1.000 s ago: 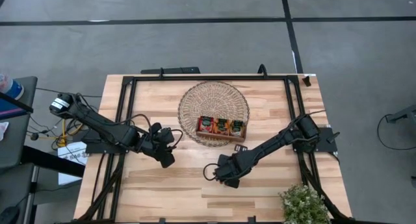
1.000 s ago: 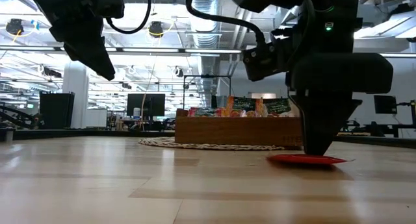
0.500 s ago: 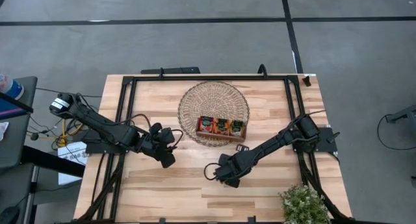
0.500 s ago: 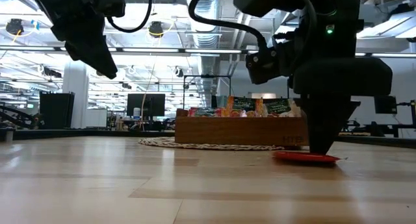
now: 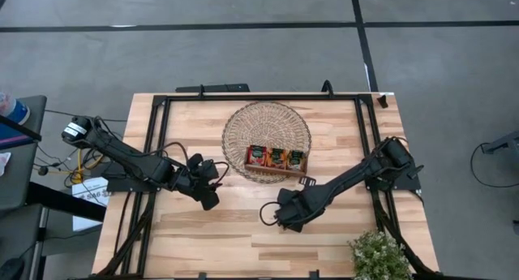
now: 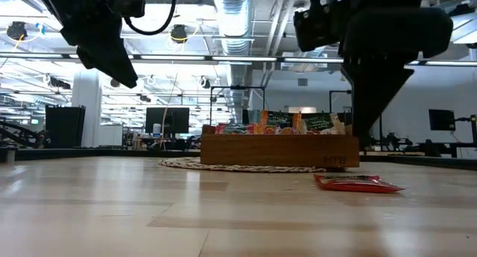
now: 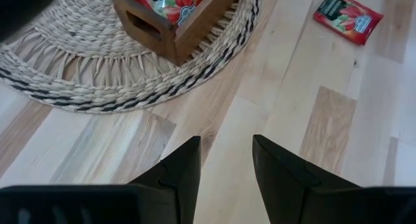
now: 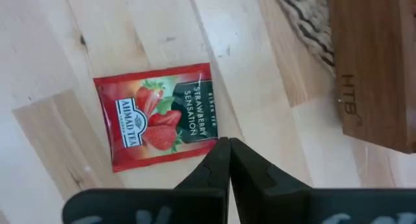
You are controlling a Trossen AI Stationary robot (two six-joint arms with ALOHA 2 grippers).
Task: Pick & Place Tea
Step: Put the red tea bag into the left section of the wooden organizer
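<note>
A pale wooden table (image 5: 203,239) with a black frame stands on a grey floor; the low view looks across it into a large hall with ceiling lights and screens. At centre top of the high view lies a round woven mat (image 5: 267,138), and on its lower part sits a brown wooden tray (image 5: 276,173) divided into three compartments, each filled with upright tea sachets (image 5: 276,157), red, orange and green from above; their exact number cannot be told.

One sachet (image 8: 157,115) lies flat on the bare table, apart from the tray, at the lower right of the low view. It is a flat square packet, red with a dark green band along one side, printed with strawberries and white lettering.

The right gripper (image 5: 283,221), in the lower centre of the high view, hangs above the table just beside this sachet; its fingers (image 8: 214,165) are pressed together and hold nothing. The left gripper (image 5: 207,200), at centre left, hovers over the table near the mat's edge with its fingers (image 7: 179,172) partly apart and nothing between them.

Count: two arms, one mat, one tray, one loose sachet. One potted plant (image 5: 378,256) stands at the lower right corner.
</note>
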